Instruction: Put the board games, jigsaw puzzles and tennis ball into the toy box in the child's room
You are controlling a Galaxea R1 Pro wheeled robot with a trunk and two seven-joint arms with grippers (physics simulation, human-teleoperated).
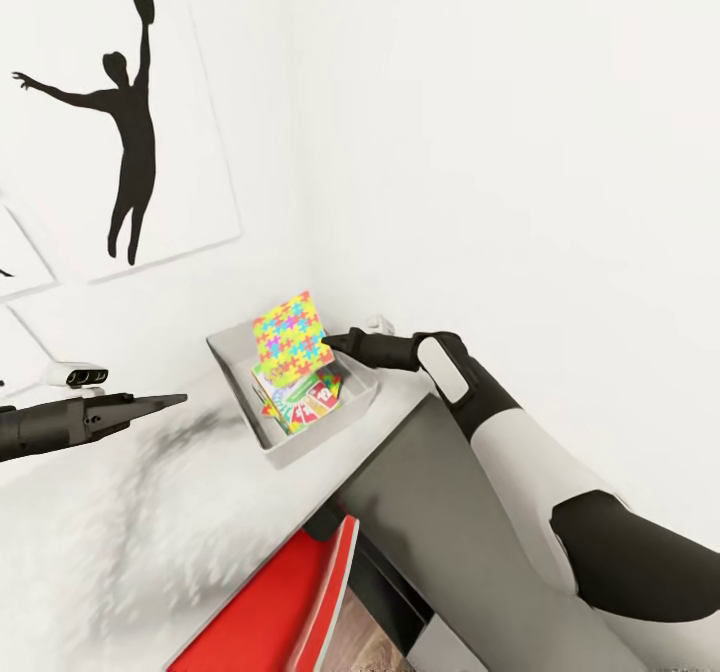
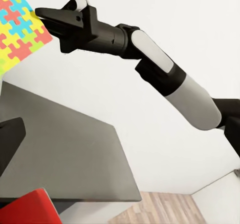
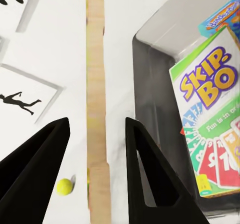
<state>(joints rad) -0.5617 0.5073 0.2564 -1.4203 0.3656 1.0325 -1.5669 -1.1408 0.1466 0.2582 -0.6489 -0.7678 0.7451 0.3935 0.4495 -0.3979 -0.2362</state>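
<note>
A: Right gripper [image 1: 335, 342] state?
B: Pinched a jigsaw puzzle [image 1: 290, 337] edge-on, held over the toy box [image 1: 236, 380]. Left gripper [image 1: 165, 404]: open, empty.
A: Bin contents?
B: SKIP-BO game [image 3: 212, 129], blue box [image 3: 220, 16] behind. Tennis ball [image 3: 64, 186] was outside, on the table [image 1: 110, 522].

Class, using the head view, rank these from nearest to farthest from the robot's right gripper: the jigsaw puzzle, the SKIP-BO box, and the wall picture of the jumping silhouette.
1. Jigsaw puzzle: held edge-on at the right gripper, above the toy box.
2. SKIP-BO box: just below, lying in the toy box.
3. Silhouette picture: far up on the wall, to the left.
</note>
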